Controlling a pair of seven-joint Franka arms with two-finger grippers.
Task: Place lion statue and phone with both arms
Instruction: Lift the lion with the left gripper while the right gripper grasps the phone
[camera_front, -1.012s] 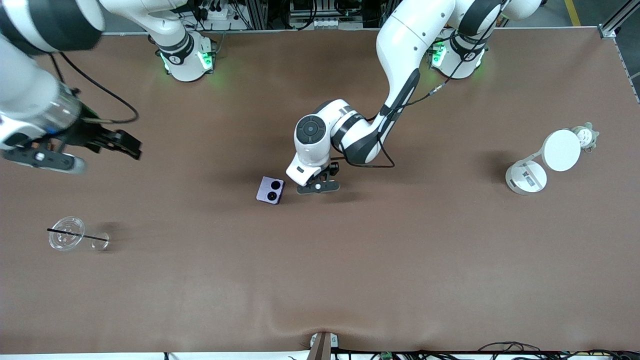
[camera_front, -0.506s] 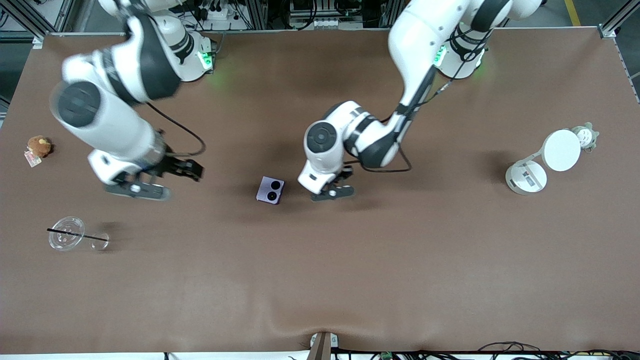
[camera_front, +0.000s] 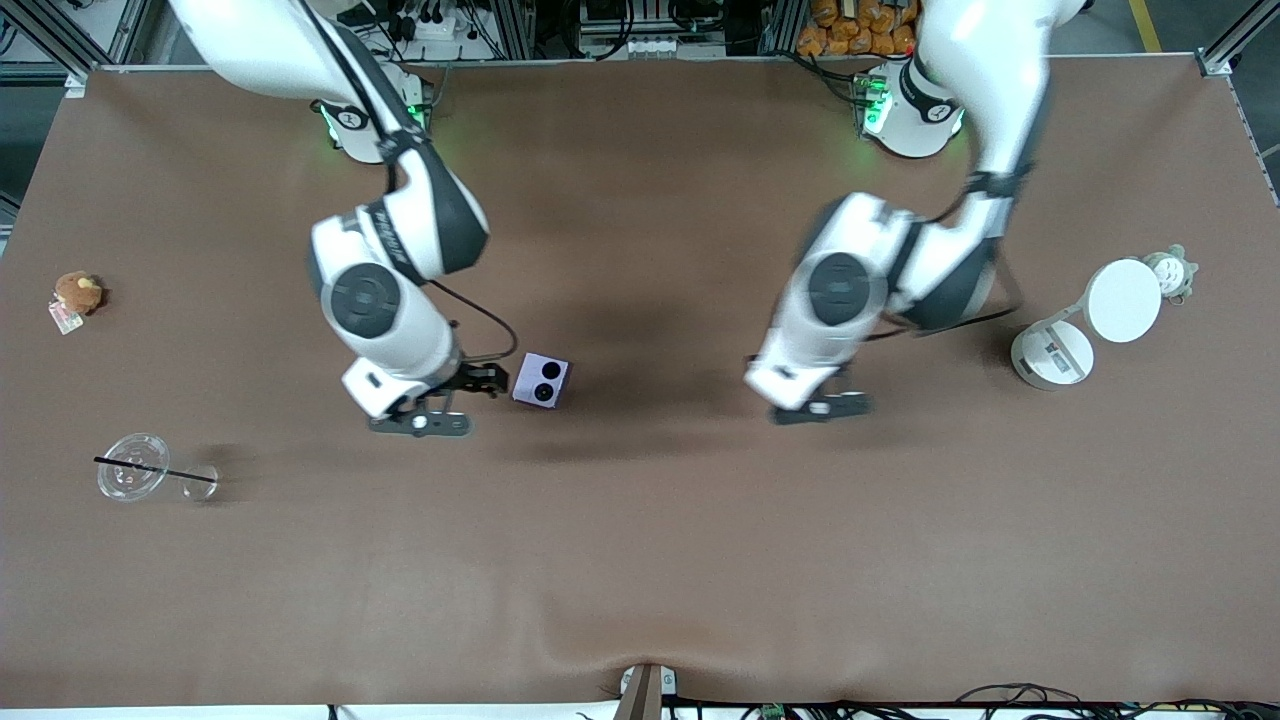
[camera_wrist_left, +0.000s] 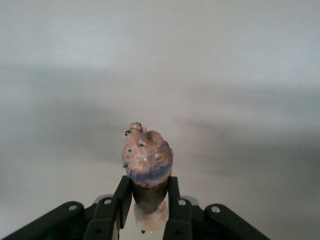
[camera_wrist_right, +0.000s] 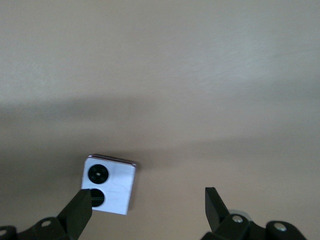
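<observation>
Left claw (camera_wrist_left: 148, 212) grips the lion statue (camera_wrist_left: 147, 165) mid-frame; right claw (camera_wrist_right: 150, 210), wide open, must centre over the phone (camera_wrist_right: 110, 184).

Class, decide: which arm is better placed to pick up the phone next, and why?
Right. Its open pincer sits beside the phone, while the left pincer is already shut on the lion, nearer the lamp.

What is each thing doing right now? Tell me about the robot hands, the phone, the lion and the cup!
left gripper: shut on the lion statue, over bare table.
right gripper: open, beside the phone.
phone: folded, lying on the table, not held.
clear cup: standing upright, black straw in it.
desk lamp: standing.
</observation>
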